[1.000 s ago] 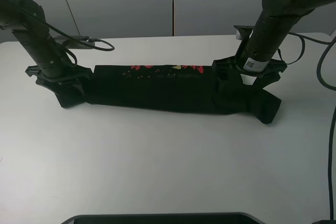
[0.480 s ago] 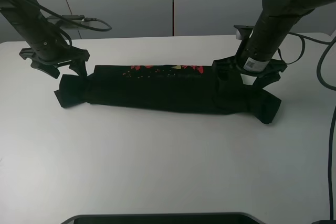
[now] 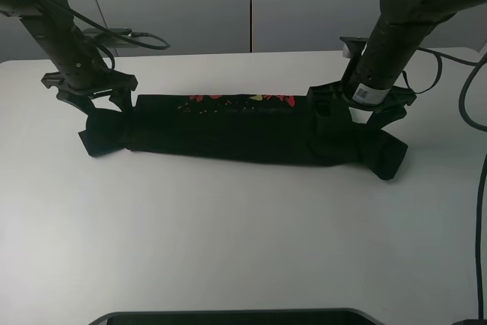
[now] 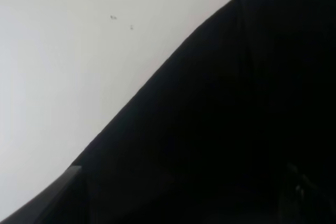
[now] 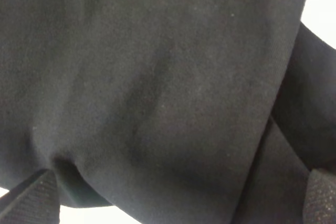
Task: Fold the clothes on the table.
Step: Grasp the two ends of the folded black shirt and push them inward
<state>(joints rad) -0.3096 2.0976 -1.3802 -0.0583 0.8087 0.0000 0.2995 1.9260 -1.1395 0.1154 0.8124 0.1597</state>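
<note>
Shirt [image 3: 228,131] lies in a long black band across the far half of the white table [image 3: 228,226], folded lengthwise, with a strip of red and yellow print [image 3: 240,99] along its far edge and a sleeve bunched out at each end. The left gripper [image 3: 95,104] hangs just over the left end, fingers spread apart and holding nothing; its wrist view shows dark cloth [image 4: 236,129] against bare tabletop [image 4: 63,51]. The right gripper [image 3: 358,116] is down at the right end, fingers [image 5: 26,198] set wide with rumpled fabric [image 5: 157,77] spanning the gap between them, not pinched.
</note>
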